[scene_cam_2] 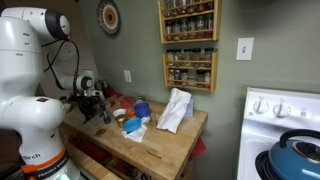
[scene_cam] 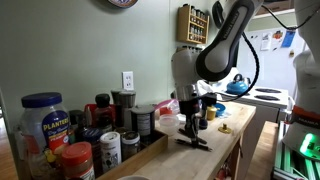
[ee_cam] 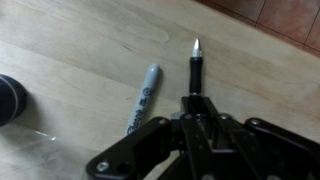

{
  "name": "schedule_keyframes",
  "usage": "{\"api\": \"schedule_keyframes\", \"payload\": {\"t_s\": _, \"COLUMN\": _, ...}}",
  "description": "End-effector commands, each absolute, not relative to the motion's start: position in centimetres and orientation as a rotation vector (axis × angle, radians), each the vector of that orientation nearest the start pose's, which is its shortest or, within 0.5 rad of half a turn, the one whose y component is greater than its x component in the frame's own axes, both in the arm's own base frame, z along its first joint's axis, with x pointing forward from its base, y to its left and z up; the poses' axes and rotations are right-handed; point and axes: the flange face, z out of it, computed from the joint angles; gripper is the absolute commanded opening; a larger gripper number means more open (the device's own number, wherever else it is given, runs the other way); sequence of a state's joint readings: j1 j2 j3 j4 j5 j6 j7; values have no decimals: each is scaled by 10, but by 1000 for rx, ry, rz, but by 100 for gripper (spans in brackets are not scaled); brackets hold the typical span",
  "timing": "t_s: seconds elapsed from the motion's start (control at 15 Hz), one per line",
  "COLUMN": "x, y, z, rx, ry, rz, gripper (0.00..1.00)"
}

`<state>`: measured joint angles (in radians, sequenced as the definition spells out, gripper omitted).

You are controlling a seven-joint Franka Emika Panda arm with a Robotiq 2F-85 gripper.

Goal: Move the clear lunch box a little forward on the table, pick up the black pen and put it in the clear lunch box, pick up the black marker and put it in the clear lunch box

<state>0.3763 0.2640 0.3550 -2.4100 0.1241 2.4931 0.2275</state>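
In the wrist view my gripper [ee_cam: 195, 103] is shut on the black pen [ee_cam: 195, 65], whose silver tip points away from me over the wooden table [ee_cam: 90, 40]. The black marker [ee_cam: 143, 98], grey-barrelled with printed lettering, lies flat on the table just left of the pen. In both exterior views the gripper [scene_cam: 190, 126] [scene_cam_2: 88, 117] points straight down, close to the tabletop. A small whitish tub that looks like the clear lunch box [scene_cam_2: 120, 117] stands just beside the gripper in an exterior view. It is out of the wrist view.
Several jars and cans [scene_cam: 45, 125] crowd one end of the table. A dark round object [ee_cam: 10, 98] sits at the wrist view's left edge. A white cloth [scene_cam_2: 175, 110] and a blue item [scene_cam_2: 142, 110] lie further along. A stove with a blue kettle [scene_cam_2: 295, 155] stands past the table's end.
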Motion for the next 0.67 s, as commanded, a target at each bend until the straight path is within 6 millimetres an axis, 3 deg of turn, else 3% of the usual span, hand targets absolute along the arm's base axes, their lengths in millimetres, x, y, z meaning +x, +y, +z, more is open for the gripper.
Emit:
{"api": "schedule_keyframes", "payload": {"t_s": 0.0, "x": 351, "y": 326, "z": 207, "rx": -3008, "ry": -635, "rz": 345, "gripper": 3}}
{"api": "schedule_keyframes", "payload": {"t_s": 0.4, "x": 341, "y": 328, "z": 257, "rx": -3015, "ry": -808, "rz": 532, "gripper": 3}}
{"api": "schedule_keyframes", "payload": {"t_s": 0.6, "x": 350, "y": 330, "z": 290, "rx": -3033, "ry": -913, "rz": 605, "gripper": 3}}
